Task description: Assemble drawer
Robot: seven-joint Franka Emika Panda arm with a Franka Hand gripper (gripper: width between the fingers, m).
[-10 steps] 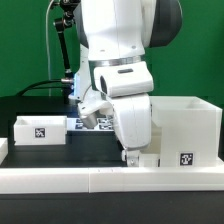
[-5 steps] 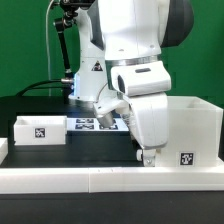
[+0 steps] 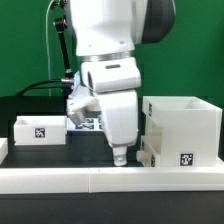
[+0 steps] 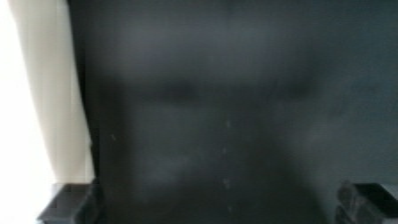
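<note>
The large white boxy casing (image 3: 182,122) stands at the exterior view's right, with a square tag (image 3: 185,158) low on its front. One shallow white tray (image 3: 38,130) with its tag lies at the left. I cannot tell a second tray apart from the casing. My gripper (image 3: 120,157) hangs low over the dark table between tray and casing, just left of the casing and touching neither. In the wrist view its fingertips (image 4: 68,205) stand wide apart with only dark table between them, so my gripper (image 4: 219,205) is open and empty.
The marker board (image 3: 88,123) lies flat behind the arm. A low white rail (image 3: 100,178) runs along the table's front edge. A pale strip (image 4: 32,90) shows along one side of the wrist view. A black stand with cables rises at the back left.
My gripper swung toward the casing on the exterior view's right, then came back left and now hangs clear of it. The tray and the casing have not moved.
</note>
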